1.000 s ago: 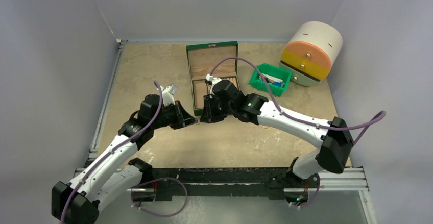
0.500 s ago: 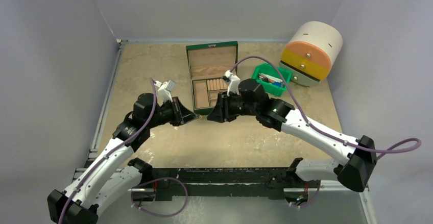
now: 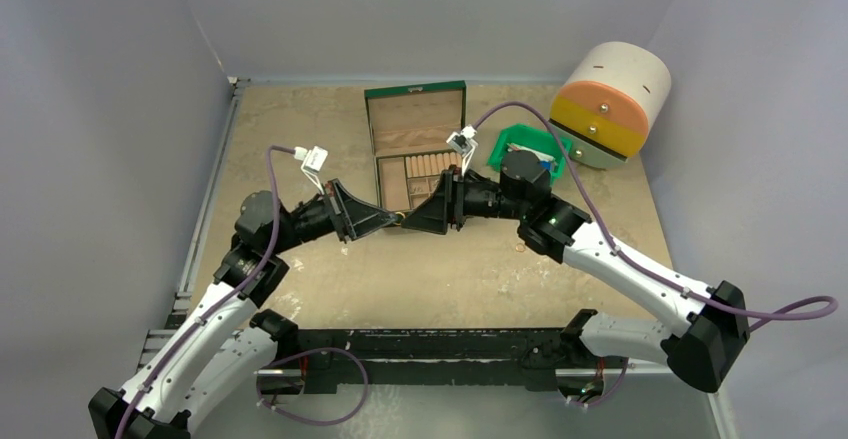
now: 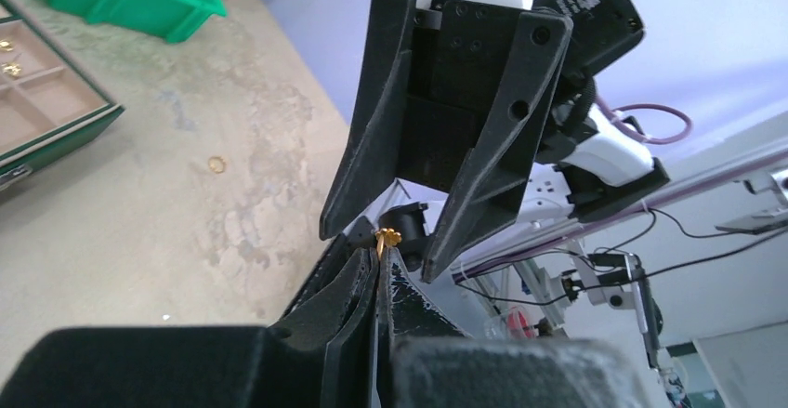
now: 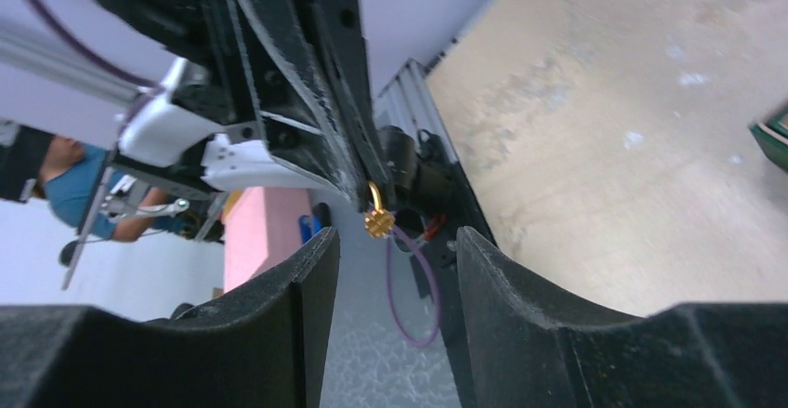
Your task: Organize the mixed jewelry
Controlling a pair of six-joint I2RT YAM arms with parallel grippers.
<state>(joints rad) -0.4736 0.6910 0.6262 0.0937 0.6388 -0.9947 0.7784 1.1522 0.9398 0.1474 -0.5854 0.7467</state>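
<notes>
Near centre of the top view, over the tan counter [image 3: 300,159] and just below the open green box [image 3: 415,144]: two arms meeting tip to tip. Clamped shut, the left end effector [image 4: 379,252], with a small gold ring [image 4: 385,238] pinched at its very fingertips, flower-like head poking out. Spread apart, the right end effector [image 5: 395,245], gold piece between its finger ends, touching neither. Left of middle in the left wrist view, a second gold ring [image 4: 216,164], loose on the counter.

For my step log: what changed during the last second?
The right gripper rose near the green box with tan compartments, turned toward the left gripper and opened around the small gold flower-shaped jewelry piece. The left gripper advanced rightward, still shut on it. Box unmoved.
</notes>
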